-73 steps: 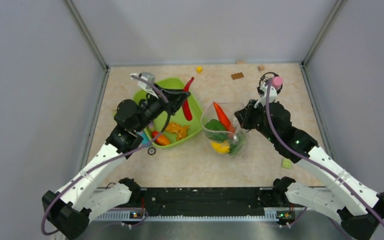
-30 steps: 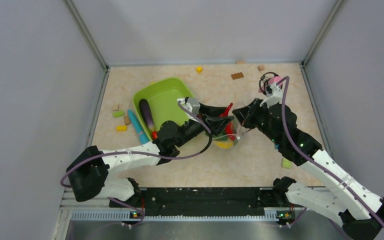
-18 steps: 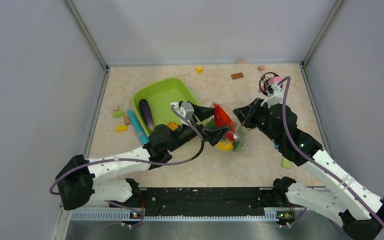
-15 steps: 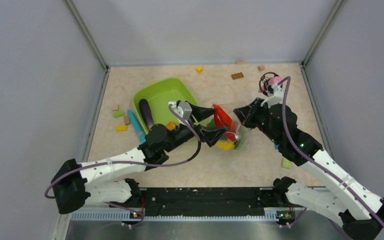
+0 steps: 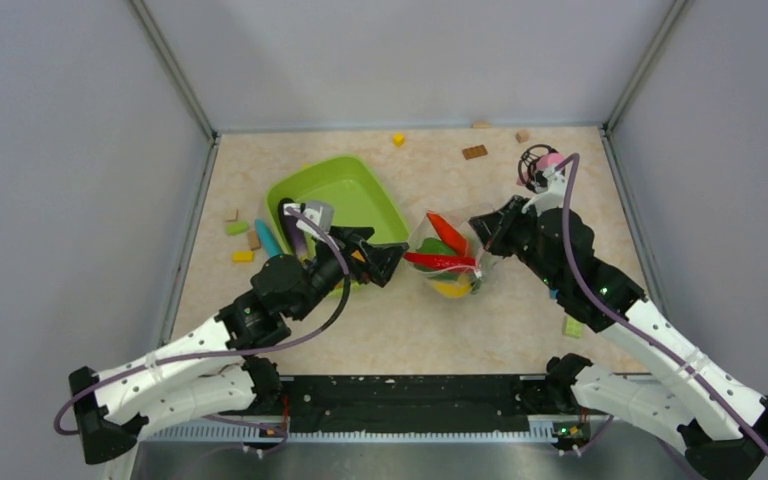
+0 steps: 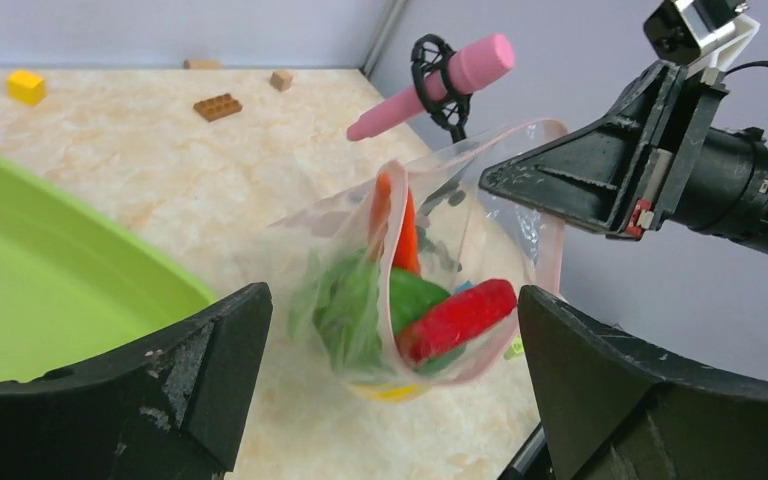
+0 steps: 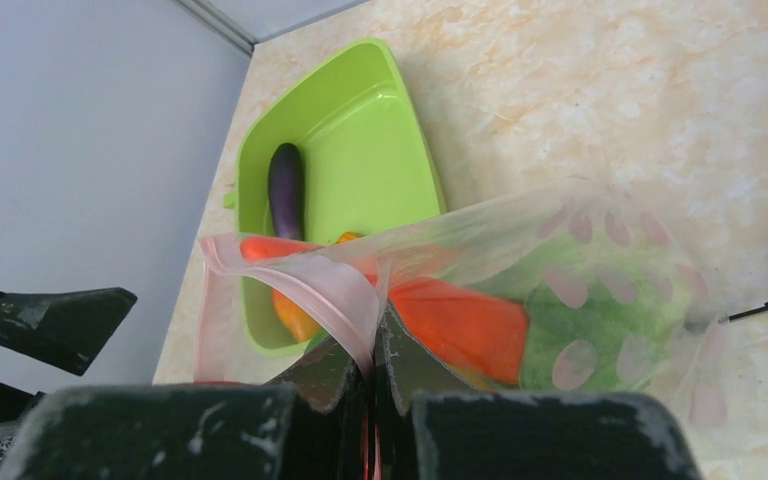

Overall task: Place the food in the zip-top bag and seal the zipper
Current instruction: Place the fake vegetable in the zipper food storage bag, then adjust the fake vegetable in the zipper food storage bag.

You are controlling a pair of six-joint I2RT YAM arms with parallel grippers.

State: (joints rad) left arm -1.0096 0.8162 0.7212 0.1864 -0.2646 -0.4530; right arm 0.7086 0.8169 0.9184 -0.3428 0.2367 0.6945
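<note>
Right tool (image 7: 372, 340) is clenched on the zip-top bag (image 5: 452, 270) at its zipper (image 7: 325, 285), holding the mouth up & open near mid tabletop (image 5: 410, 340), a bit right of centre. Left tool (image 5: 380, 258) is released: jaws wide, nothing between them, apart from the bag on its left-edge side, over the near corner of the green tray (image 5: 345, 185). A sec ago it was at the bag mouth w/ the red chilli (image 6: 457, 318) — now it's backed off and the chilli lies in the bag w/ carrot (image 6: 395, 225), green pepper (image 6: 415, 297), lemon (image 5: 447, 291). Eggplant (image 7: 286, 190) still in tray — bag unsealed.
</note>
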